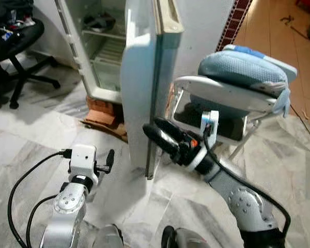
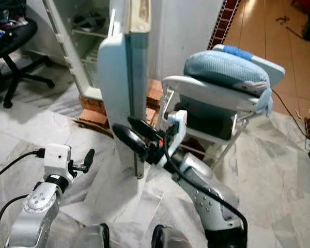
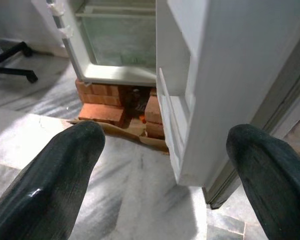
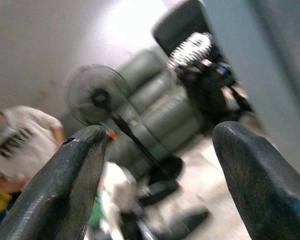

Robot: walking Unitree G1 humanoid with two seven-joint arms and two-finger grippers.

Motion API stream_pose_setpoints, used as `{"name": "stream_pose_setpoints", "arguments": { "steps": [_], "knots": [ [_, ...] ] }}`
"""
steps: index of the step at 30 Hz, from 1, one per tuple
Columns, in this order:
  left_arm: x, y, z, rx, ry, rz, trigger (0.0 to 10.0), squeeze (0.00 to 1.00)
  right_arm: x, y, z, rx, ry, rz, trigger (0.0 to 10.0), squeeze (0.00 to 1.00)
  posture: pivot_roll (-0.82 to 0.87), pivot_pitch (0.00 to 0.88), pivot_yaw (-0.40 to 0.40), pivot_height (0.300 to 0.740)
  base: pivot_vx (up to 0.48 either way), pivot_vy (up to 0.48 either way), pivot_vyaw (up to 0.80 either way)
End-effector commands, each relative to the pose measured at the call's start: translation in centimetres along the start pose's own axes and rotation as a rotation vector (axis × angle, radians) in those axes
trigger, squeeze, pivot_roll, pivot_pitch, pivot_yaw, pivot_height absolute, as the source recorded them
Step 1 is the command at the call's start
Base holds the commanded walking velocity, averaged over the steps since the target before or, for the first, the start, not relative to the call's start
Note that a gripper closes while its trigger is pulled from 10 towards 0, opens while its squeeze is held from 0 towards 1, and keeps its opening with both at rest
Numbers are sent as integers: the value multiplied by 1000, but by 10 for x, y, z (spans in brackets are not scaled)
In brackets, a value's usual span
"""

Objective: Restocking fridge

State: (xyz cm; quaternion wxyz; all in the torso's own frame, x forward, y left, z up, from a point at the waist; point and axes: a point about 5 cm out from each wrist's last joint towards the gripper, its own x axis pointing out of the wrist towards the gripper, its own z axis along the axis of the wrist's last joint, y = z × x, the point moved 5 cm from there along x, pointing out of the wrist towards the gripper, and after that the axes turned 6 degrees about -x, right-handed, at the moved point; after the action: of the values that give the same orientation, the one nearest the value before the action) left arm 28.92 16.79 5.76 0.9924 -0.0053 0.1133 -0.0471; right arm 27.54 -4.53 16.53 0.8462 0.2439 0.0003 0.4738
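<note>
Fridge door [image 1: 139, 88] stands ajar just ahead of the right gripper [image 1: 156, 130], whose parted fingers reach its lower edge, probably to swing it. Left gripper [image 1: 109, 160] hovers low beside it, also spread and empty.

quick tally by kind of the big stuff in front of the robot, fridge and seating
white fridge with open door: 1
black swivel office chair: 1
white folding chair holding a blue cushion: 1
total: 3
</note>
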Motion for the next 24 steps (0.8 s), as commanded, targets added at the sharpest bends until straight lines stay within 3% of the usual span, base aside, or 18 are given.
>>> {"name": "stream_pose_setpoints", "arguments": {
  "steps": [1,2,3,4,7,10,17,20,24],
  "knots": [
    [-1,3,-3,-4,14,7,10000,0,-4,-5,-10,-19,50,-33,10000,0,78,139,-39,740,0,0,0],
    [-1,3,-4,-4,21,5,10000,0,-9,-11,-19,-63,106,-66,10000,0,77,139,-39,740,0,0,0],
    [-1,-1,-7,-5,41,-28,10000,0,-18,-25,-33,-165,201,-131,10000,0,75,137,-40,740,0,0,0],
    [0,-3,-8,-1,47,-50,10000,0,-20,-33,-36,-213,221,-171,10000,0,76,137,-42,740,0,0,0],
    [5,-15,-12,30,84,-155,10000,0,-24,-47,-37,-244,230,-241,10000,0,74,134,-44,740,0,0,0],
    [15,-25,-10,92,109,-252,10000,0,-20,-54,-28,-257,179,-298,10000,0,65,127,-44,740,0,0,0],
    [32,-28,1,231,69,-282,10000,0,-12,-63,-12,-335,100,-401,10000,0,51,117,-43,740,0,0,0],
    [36,-30,6,215,62,-293,10000,0,-6,-73,-4,-394,64,-482,10000,0,40,115,-42,740,0,0,0],
    [29,-24,-5,205,78,-252,10000,0,8,-87,7,-474,44,-559,10000,0,46,113,-45,740,0,0,0]
  ]
}}
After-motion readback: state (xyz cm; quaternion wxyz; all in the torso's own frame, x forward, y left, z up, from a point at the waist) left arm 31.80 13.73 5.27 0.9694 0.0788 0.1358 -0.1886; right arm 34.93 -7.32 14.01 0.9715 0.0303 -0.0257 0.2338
